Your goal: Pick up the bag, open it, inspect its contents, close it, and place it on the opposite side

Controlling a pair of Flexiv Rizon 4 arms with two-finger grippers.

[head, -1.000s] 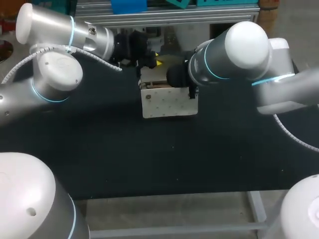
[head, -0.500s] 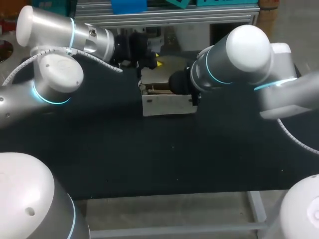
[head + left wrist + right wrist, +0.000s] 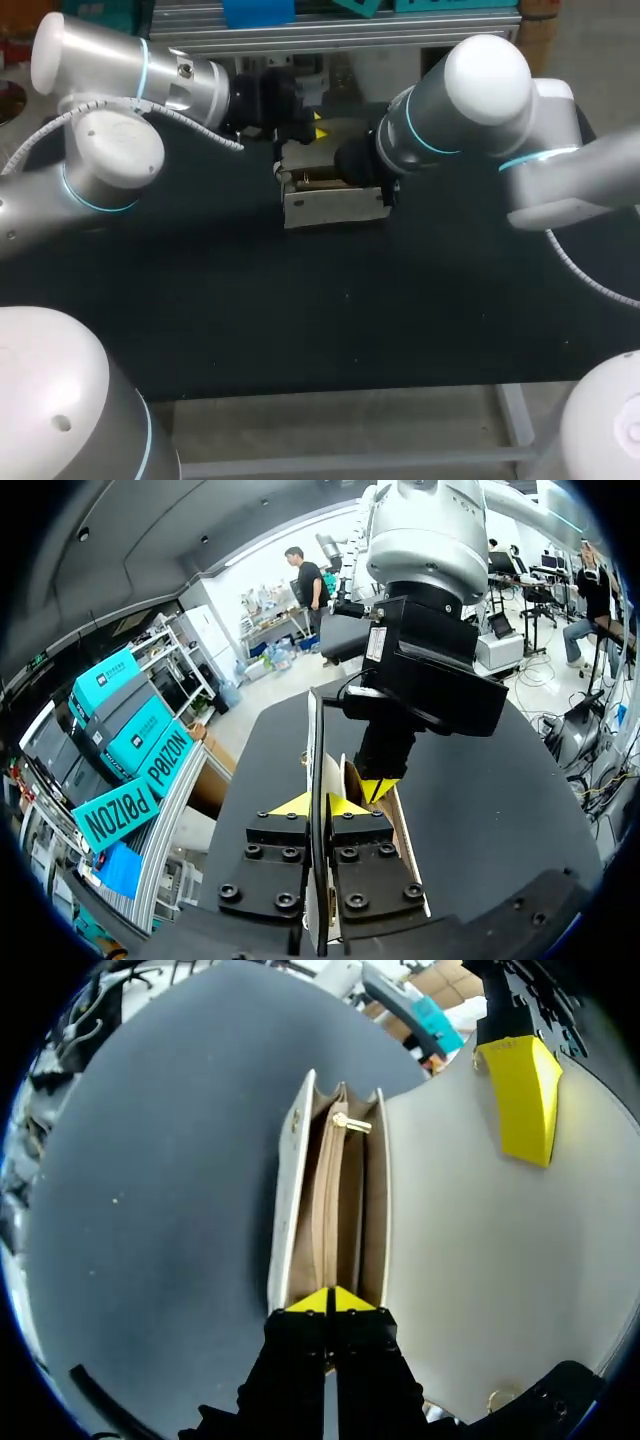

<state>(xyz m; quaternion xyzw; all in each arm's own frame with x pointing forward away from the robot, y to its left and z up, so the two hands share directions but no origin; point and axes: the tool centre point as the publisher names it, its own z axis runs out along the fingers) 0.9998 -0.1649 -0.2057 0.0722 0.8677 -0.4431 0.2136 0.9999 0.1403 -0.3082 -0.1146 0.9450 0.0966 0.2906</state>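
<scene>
The white bag [image 3: 335,205] sits at the back middle of the black table [image 3: 300,320], its mouth open upward. In the right wrist view its tan lining [image 3: 330,1195] and a gold pull [image 3: 350,1122] show, with nothing else visible inside. My right gripper [image 3: 330,1300] is shut on the bag's near end wall, at the bag's right end [image 3: 386,196] in the head view. The white flap [image 3: 470,1260] is folded back. My left gripper [image 3: 320,805] is shut on the flap's thin edge [image 3: 318,730], behind the bag [image 3: 318,122]. Its yellow finger [image 3: 525,1090] lies against the flap.
A metal frame rail [image 3: 340,35] runs along the table's far edge just behind both grippers. The dark tabletop stretches out in front of the bag and to both sides.
The bag has tipped and shifted back a little, so less of its dotted front face shows. My right arm moved down a little with it. The left arm has hardly moved.
</scene>
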